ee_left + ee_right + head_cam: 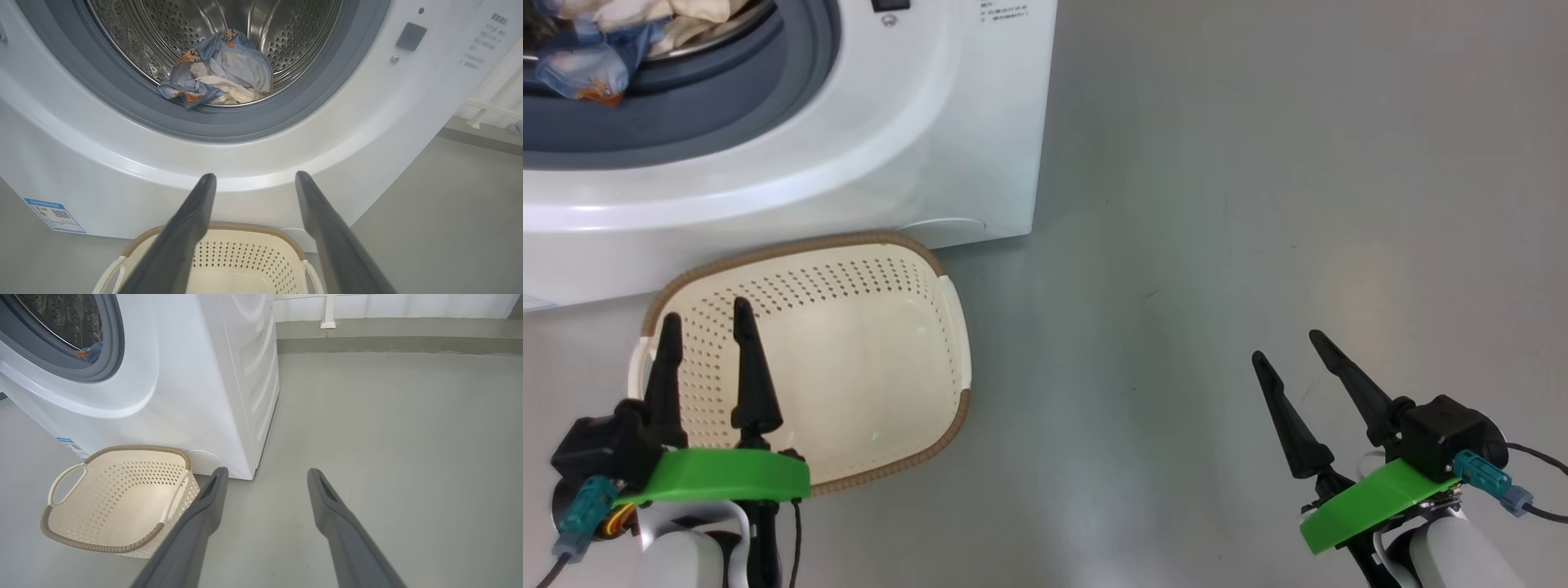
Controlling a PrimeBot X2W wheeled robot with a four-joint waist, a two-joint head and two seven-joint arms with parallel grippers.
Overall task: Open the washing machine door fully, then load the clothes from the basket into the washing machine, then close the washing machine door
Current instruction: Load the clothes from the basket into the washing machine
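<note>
Clothes [220, 69] heaped at drum [286, 32] mouth of washing machine [915, 147], blue hem [184, 96] over grey seal [245, 122]; basket [792, 247] empty; left gripper [707, 310], right gripper [1286, 345] jaws spread. Risk: closing door could trap hem.

We find a smooth grey floor [1258, 204], matt, with faint scuffs and small dark specks. We note a soft pale glare patch [1364, 286] on it. Along the far edge runs a low grey kerb [388, 335]; above it stands a white railing [327, 310] on a footed post.
</note>
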